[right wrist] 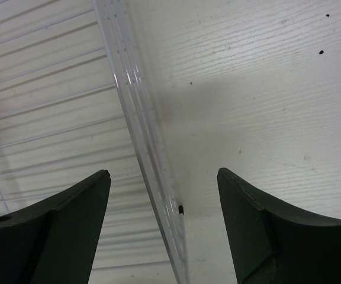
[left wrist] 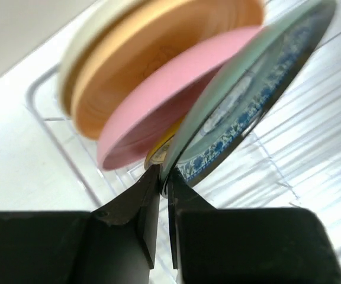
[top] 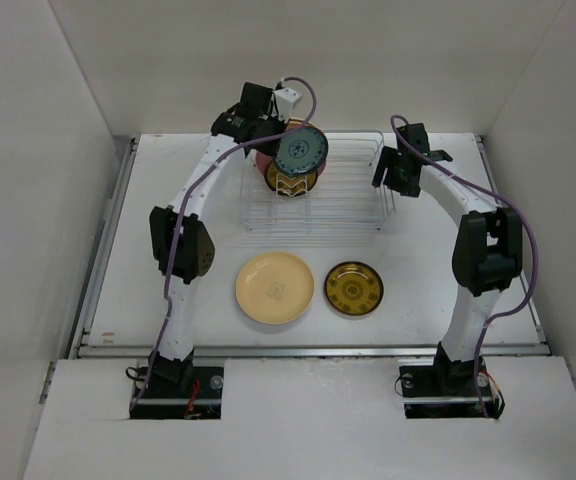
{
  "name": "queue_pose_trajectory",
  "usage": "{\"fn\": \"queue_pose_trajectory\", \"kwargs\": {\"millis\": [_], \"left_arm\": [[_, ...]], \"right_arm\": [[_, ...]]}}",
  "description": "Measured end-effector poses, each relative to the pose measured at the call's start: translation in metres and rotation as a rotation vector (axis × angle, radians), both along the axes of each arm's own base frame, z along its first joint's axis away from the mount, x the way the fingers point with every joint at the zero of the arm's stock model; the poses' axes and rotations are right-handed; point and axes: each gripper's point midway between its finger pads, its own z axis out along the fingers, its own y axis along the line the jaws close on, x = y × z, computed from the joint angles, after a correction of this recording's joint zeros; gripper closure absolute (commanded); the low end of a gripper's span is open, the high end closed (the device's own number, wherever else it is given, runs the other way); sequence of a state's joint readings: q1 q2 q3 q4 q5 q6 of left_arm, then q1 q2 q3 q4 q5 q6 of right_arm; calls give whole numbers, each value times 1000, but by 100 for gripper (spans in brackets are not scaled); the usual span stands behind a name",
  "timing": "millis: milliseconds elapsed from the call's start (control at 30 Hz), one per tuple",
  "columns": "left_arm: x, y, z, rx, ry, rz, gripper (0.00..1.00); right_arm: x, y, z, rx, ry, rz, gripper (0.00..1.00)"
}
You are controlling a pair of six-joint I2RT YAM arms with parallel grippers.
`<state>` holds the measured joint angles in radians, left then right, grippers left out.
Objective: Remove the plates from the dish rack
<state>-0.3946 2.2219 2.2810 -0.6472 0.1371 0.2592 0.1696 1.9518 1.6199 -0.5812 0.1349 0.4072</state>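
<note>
My left gripper (top: 276,140) (left wrist: 164,177) is shut on the rim of a dark plate with a teal and blue patterned face (top: 301,152) (left wrist: 259,77) and holds it tilted above the left end of the wire dish rack (top: 348,200). Behind it in the rack stand a pink plate (left wrist: 158,112), an orange-gold one (left wrist: 158,53) and a cream one (left wrist: 79,50). A small dark gold-patterned plate (top: 294,181) also stands there. My right gripper (top: 395,180) (right wrist: 163,174) is open, its jaws on either side of the rack's right rim (right wrist: 138,127).
A pale yellow plate (top: 275,287) and a small dark plate with a gold centre (top: 354,288) lie flat on the white table in front of the rack. White walls close in the table on three sides.
</note>
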Motion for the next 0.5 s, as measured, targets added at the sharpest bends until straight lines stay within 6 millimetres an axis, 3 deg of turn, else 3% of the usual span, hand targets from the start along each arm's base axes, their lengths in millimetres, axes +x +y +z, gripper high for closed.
{"fn": "queue_pose_trajectory", "kwargs": {"millis": [133,233,333,500], "left_arm": [[-14,1,54,-70,-53,2,100],[-27,0,81,-117,-73,-8,100],[-43,-5,88,-163,-33,-32,100],[-92,-27,68,-237,193,-131,100]], "right_arm": [[2,1,1,4,-9,-2,24],[2,1,1,8,-11,-7,25],[3,1,1,13,-13,-12,25],[1,2,-1,23,-8,-26,25]]}}
